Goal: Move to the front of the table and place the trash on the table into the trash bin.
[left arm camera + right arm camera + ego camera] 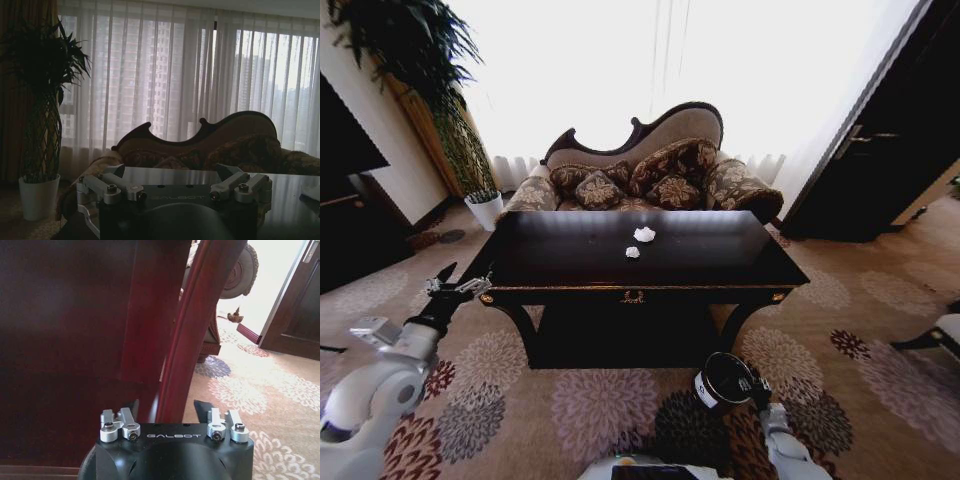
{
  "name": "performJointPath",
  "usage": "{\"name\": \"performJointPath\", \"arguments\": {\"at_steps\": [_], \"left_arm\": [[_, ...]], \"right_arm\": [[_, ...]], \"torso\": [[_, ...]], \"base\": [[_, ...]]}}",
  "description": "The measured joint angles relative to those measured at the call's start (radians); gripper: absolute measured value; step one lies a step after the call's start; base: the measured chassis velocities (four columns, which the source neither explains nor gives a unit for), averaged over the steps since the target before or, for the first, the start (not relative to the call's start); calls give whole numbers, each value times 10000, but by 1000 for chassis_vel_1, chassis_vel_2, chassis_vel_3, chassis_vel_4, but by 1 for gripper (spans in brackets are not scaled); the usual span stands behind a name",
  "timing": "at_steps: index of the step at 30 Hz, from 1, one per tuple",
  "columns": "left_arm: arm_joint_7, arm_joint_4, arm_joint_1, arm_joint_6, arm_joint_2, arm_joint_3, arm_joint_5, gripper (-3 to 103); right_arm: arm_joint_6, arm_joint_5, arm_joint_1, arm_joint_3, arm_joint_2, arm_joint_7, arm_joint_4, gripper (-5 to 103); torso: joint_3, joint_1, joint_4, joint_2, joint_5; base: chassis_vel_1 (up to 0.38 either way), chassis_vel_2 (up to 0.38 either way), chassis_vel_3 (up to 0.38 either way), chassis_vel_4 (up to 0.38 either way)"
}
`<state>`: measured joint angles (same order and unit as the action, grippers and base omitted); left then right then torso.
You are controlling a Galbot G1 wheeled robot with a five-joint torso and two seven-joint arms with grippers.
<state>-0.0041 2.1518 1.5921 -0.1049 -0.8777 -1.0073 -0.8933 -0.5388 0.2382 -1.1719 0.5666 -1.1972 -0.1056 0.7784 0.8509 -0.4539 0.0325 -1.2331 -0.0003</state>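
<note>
Living room setup: patterned carpet, an ornate sofa (650,165) under bright curtained windows, and the dark glossy surface (720,262) sitting square in front of the robot. Starting on the left, the left tool (455,281) hangs just off the surface's front-left corner with its fingers spread wide and nothing in them. Its wrist view looks across the top towards the sofa. From there the trash lies ahead and off to the right: two white paper wads, the bigger wad (644,234) and the smaller wad (632,252) just in front of it, near the middle of the top and slightly towards the sofa. Both look small, crumpled and light, with no real long axis. The left arm looks like the nearer one. Further right, the trash bin (725,380) stands on the carpet by the front-right leg, with the right tool (760,388) right beside it, down low, fingers apart and empty.
</note>
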Motion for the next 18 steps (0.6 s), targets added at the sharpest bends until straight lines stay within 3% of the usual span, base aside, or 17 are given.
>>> {"name": "performJointPath", "arguments": {"at_steps": [1, 5, 7, 10, 18], "left_arm": [[0, 0, 0, 0, 0, 0, 0, 100], [0, 0, 0, 0, 0, 0, 0, 100], [0, 0, 0, 0, 0, 0, 0, 100], [0, 0, 0, 0, 0, 0, 0, 100], [-1, 0, 0, 1, 0, 0, 0, 100]], "right_arm": [[0, 0, 0, 0, 0, 0, 0, 63], [109, 144, -538, 4, -264, 3, 884, 85], [134, 203, -719, 7, -335, 1, 1175, 85], [232, 435, -1401, 35, -600, 21, 2250, 99], [42, 838, -3089, 366, -987, 259, 5214, 100]], "torso": [[0, 0, 0, 0, 0], [0, 0, -1, 0, 1], [0, 0, 0, 0, 1], [-1, 0, 0, 0, 2], [-2, 0, -3, 0, -4]], "base": [[0, 0, 0, 0], [0, 0, 0, 0], [0, 0, 0, 0], [0, 0, 0, 0], [0, 0, 0, 0]]}}
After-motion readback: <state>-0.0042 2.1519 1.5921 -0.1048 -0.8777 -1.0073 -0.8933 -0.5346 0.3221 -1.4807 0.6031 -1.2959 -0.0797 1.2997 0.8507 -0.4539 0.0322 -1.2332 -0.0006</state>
